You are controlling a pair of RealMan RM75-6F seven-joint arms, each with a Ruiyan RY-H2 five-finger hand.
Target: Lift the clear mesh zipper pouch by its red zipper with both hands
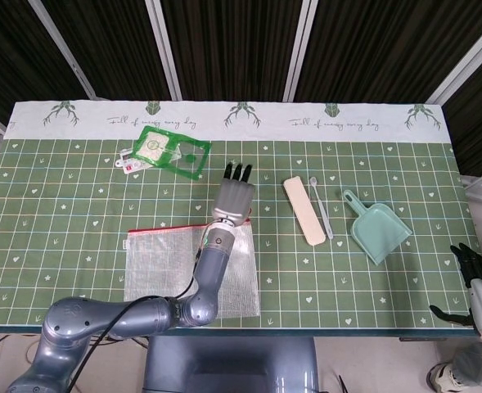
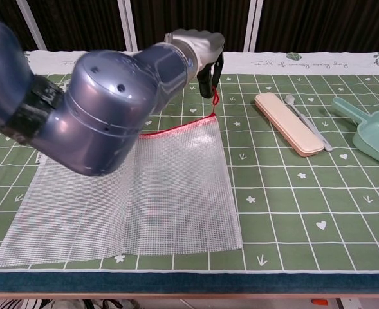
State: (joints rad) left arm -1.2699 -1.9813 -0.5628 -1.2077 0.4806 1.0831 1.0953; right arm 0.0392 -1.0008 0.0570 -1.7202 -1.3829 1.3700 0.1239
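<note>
Green packet (image 1: 172, 151) sits at back left of the green grid table (image 1: 77, 213). Clear mesh zipper pouch (image 2: 144, 193) lies front left-center, its far right corner pulled up off the cloth. Left hand (image 1: 234, 196) is raised above that corner, fingers pinching the pull of the red zipper (image 2: 183, 125); pull cord hangs taut from the fingers in chest view. Beige case (image 1: 304, 210), white spoon (image 1: 322, 210) just beside it, then teal scoop (image 1: 376, 229), all right of center. Right hand (image 1: 479, 282) at far right edge off the table, fingers spread, holding nothing.
</note>
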